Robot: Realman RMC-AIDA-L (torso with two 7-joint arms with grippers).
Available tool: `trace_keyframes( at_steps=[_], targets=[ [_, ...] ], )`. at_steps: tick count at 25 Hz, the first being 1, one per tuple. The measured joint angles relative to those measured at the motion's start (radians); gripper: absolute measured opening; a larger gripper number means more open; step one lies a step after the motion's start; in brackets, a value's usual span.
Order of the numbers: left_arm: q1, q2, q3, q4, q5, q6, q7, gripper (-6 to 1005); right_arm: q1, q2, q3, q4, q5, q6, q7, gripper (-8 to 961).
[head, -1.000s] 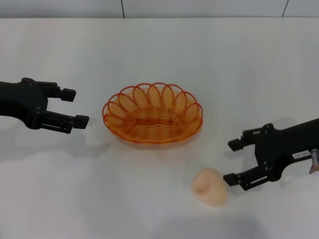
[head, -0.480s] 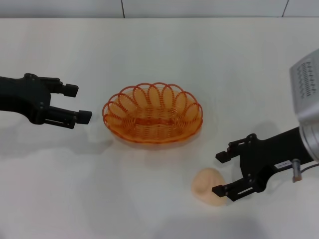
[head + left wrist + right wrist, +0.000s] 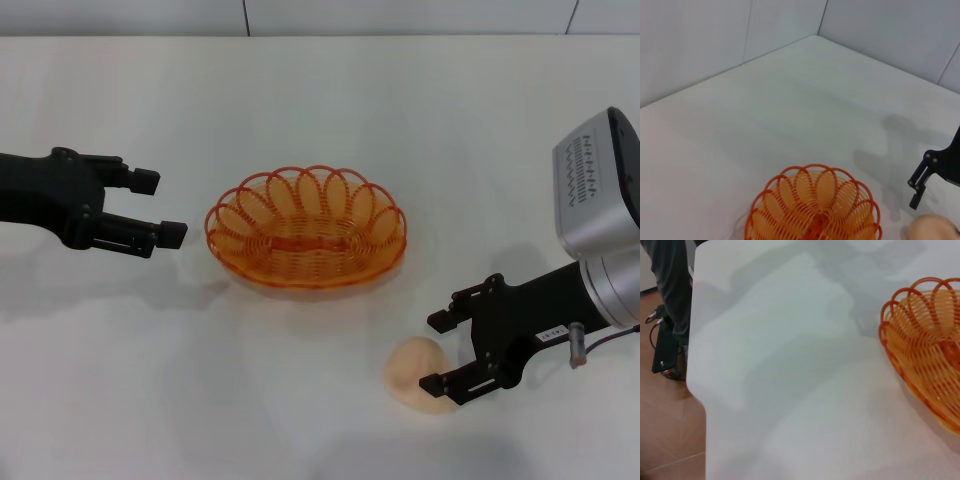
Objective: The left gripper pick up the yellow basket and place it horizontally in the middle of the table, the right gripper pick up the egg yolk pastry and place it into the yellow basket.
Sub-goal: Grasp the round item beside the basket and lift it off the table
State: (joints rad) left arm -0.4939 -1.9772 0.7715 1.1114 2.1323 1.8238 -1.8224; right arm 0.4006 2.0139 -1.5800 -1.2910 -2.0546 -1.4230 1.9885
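Observation:
The yellow basket (image 3: 306,228) lies flat and lengthwise across the middle of the white table (image 3: 330,90); it is empty. It also shows in the left wrist view (image 3: 815,207) and the right wrist view (image 3: 927,355). My left gripper (image 3: 160,208) is open and empty, a short way left of the basket and apart from it. The egg yolk pastry (image 3: 417,375) sits on the table in front of the basket, to the right; a part shows in the left wrist view (image 3: 932,230). My right gripper (image 3: 437,352) is open, its fingertips at the pastry's right side, low over the table.
In the right wrist view the table's edge (image 3: 697,390) drops to a brown floor, where a person's leg (image 3: 670,285) and a cable stand.
My right gripper has moved left toward the pastry, from clear of it to its right side, and its silver-grey arm has come into view. My left gripper has moved slightly right.

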Motion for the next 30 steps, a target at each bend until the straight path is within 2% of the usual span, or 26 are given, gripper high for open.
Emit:
trace_keyframes(
  at_steps=[5, 11, 25, 30],
  targets=[
    [0.002, -0.002, -0.004, -0.001, 0.000, 0.000, -0.001, 892, 0.001, 0.000, -0.004, 0.002, 0.000, 0.001, 0.001, 731],
    [0.004, -0.002, -0.005, -0.002, 0.000, -0.006, -0.002, 892, 0.001, 0.000, -0.005, 0.005, -0.008, -0.002, 0.001, 521],
    [0.013, 0.002, -0.005, -0.002, 0.000, -0.006, 0.001, 888, -0.002, -0.001, 0.029, -0.047, 0.004, -0.045, 0.040, 267],
    [0.027, 0.005, -0.006, -0.002, 0.001, -0.005, 0.002, 888, -0.001, 0.000, 0.075, -0.102, 0.017, -0.064, 0.056, 230]
  ],
)
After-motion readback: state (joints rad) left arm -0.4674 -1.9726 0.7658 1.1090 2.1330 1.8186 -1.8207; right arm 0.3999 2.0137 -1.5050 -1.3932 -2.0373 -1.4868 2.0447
